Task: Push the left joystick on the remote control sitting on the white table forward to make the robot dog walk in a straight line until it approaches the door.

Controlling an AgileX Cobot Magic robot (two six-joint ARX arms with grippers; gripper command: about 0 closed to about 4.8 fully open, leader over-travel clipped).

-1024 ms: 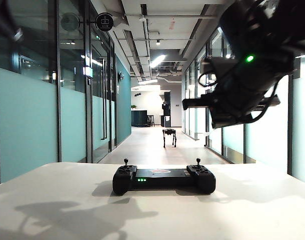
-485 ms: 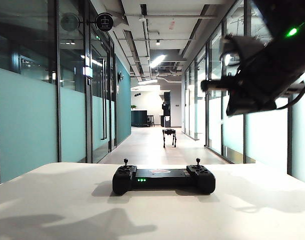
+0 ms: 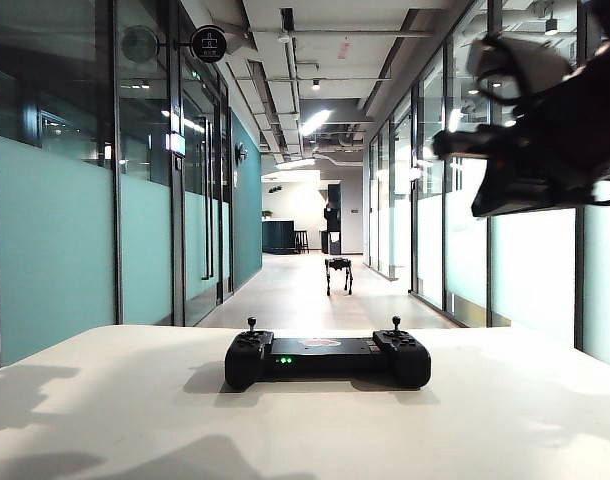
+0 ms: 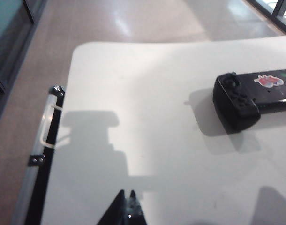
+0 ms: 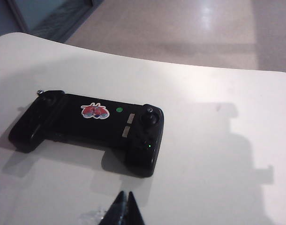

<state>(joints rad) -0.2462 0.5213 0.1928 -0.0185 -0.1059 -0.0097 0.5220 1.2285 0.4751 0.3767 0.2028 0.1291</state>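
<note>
Sitting crosswise near the middle of the table, toward its far edge, the remote lies with its long axis running side to side and the left joystick upright at its left end. Both grippers hang above the near part of the table, touching nothing. The left gripper has its tips pressed together; the remote lies ahead and to one side. The right gripper, tips also together, looks nearer the remote. Far down the corridor stands the dog.
</note>
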